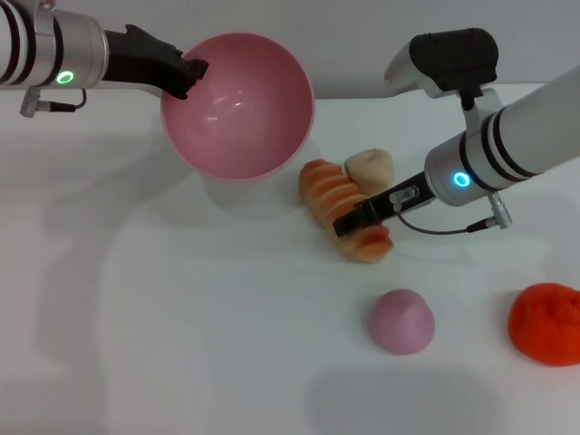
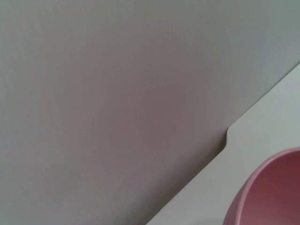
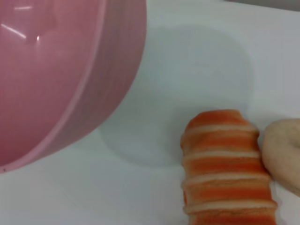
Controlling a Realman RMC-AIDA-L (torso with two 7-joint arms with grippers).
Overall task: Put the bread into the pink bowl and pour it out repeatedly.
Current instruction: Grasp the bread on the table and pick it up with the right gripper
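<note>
Above the white table (image 1: pixel 181 344), the left gripper (image 1: pixel 186 77) clamps the rim of the glossy pink bowl (image 1: pixel 240 104), held tipped with its smooth hollow facing forward. Beside it, the right gripper (image 1: pixel 358 220) reaches for the ridged, orange-and-cream striped bread (image 1: pixel 340 204), which lies on the table touching a beige bun (image 1: pixel 372 168)

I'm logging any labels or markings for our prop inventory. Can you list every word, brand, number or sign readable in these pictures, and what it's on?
No readable text in any view.
The pink bowl, held tilted off the table at its rim by the left gripper: plain.
The bread, under the right gripper: stripes only.
The beige bun, pink lump and orange lump: unmarked.
The green and blue ring lights on both arms are not signs.
</note>
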